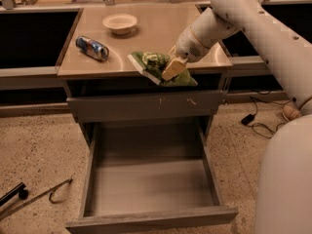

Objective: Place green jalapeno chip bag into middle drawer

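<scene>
Pincer (171, 71) sits at front edge of tabletop (161, 30), tan fingers pressed together on the green jalapeno chip bag (150, 62), so pinching it by its right part. Only one finger shows clearly; the other is behind the foil. Bag is over the tabletop's front lip, lower right corner hanging past the edge in front of the shut scratched drawer front (146, 104). Can't tell if the bag is fully off the surface or partly resting on it.

Progress: grasp looks done, bag roughly above the target. Middle drawer (151, 189) is pulled out w/ bare grey floor, nothing in it. Left to do, by my read: carry bag fwd and down past the scratched front, release inside. Placement not yet done.

Others: bowl (120, 22) at back, drink can (91, 48) lying on its side left of the bag, both well apart from the pincer. Robot arm (243, 13) comes in from upper right; robot body blocks lower right.
</scene>
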You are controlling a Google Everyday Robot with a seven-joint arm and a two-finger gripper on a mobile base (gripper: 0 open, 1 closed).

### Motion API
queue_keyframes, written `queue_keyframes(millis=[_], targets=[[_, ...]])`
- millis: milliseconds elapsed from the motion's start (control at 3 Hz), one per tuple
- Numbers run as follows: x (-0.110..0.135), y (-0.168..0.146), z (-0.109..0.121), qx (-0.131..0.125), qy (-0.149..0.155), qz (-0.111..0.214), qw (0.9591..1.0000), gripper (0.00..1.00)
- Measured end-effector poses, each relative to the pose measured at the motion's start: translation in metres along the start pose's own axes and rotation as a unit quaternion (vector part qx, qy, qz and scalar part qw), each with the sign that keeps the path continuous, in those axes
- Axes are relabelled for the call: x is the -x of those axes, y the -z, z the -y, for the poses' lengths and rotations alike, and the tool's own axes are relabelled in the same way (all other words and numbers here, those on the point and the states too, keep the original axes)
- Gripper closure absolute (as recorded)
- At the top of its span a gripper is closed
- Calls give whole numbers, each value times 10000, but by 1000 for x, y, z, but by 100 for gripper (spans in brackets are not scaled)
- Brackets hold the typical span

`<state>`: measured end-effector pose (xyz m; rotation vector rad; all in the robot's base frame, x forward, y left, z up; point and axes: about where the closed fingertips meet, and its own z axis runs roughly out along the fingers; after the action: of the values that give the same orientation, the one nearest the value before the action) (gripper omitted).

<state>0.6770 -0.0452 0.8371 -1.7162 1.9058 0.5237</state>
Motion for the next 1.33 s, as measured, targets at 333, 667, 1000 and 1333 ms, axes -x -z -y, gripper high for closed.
queue_keyframes(millis=[333,667,1000,1333], targets=[[-4,10,-26,42,-51,-13,10000,100],[-1,26,-68,24,-50,213,9998,100],[-11,6,-104,0,-88,519,9986,100],[-20,-36,-106,169,-109,745,9970,100]])
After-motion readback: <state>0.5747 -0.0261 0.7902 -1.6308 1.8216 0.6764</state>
